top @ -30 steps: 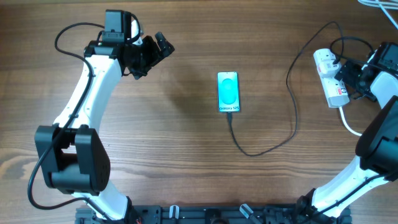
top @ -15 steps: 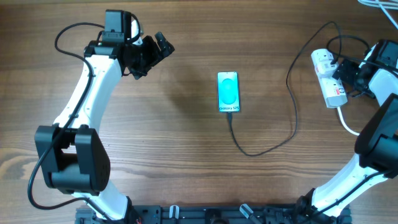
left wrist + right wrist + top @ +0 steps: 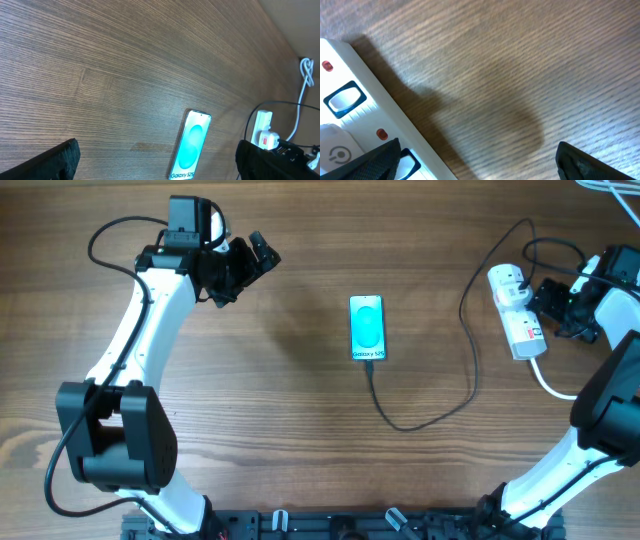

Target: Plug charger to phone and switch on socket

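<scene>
The phone (image 3: 367,328) lies flat mid-table, cyan screen lit, text end toward the front; it also shows in the left wrist view (image 3: 192,152). The thin black charger cable (image 3: 468,340) meets the phone's front end, loops right and runs up to the white socket strip (image 3: 512,315) at the far right. My right gripper (image 3: 553,301) is open beside the strip's right edge. In the right wrist view its left finger lies over a rocker switch on the strip (image 3: 350,115), with small red marks nearby. My left gripper (image 3: 255,258) is open and empty at the back left, above the table.
The strip's thick white cord (image 3: 545,385) curves off toward the right arm. More white cable (image 3: 610,190) lies at the back right corner. A white adapter sits plugged in the strip (image 3: 268,138). The table is bare brown wood.
The socket strip has slid left and turned a little, with my right gripper following it leftward. The left arm, phone and cable loop have not moved.
</scene>
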`<move>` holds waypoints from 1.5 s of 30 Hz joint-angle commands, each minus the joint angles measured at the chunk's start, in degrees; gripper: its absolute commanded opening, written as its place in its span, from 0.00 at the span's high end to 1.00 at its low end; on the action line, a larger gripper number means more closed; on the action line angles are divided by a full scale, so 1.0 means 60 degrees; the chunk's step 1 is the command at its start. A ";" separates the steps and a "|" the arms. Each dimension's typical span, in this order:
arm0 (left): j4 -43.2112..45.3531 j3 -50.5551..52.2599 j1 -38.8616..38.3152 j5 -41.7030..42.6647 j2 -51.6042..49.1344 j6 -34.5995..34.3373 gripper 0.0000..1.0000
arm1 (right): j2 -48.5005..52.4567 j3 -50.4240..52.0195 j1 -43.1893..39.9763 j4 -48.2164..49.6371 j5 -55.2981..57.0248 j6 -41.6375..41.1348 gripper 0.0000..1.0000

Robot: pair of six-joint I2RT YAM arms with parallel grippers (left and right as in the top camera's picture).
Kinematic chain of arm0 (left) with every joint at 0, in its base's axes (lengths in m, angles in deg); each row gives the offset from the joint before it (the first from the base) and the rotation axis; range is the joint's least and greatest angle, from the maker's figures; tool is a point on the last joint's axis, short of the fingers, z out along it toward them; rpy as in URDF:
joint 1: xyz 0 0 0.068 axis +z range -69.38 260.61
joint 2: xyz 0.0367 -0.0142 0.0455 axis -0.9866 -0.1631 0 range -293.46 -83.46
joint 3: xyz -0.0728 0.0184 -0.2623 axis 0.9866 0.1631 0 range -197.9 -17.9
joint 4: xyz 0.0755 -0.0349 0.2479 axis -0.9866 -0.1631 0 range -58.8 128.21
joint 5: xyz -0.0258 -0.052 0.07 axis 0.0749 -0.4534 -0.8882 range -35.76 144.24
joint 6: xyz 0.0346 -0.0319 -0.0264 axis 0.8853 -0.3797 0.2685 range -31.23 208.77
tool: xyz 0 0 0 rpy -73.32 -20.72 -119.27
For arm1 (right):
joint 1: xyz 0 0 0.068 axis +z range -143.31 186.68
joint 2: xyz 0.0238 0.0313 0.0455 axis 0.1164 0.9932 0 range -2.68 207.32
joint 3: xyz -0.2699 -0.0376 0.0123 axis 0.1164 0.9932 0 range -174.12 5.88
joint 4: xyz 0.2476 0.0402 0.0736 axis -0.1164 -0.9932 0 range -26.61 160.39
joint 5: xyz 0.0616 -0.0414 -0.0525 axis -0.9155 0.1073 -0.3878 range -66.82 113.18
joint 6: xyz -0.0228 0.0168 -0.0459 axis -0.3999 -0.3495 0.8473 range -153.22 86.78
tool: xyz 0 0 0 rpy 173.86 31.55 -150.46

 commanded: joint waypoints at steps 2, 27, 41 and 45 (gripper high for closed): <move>0.0011 -0.0007 0.0033 -0.0091 0.0146 0.0215 0.00 | 0.0525 0.0058 0.0211 -0.0729 -0.0120 0.0353 0.00; 0.0011 -0.0007 0.0033 -0.0091 0.0146 0.0215 0.00 | 0.0601 -0.1140 0.0211 -0.2266 -0.0328 0.0310 0.00; 0.0011 -0.0007 0.0033 -0.0091 0.0146 0.0215 0.00 | 0.1198 -0.0976 0.0208 -0.2211 -0.0517 0.0120 0.00; 0.0011 -0.0007 0.0033 -0.0091 0.0146 0.0215 0.00 | 0.1552 -0.0951 0.0204 -0.2386 -0.0831 0.0135 0.00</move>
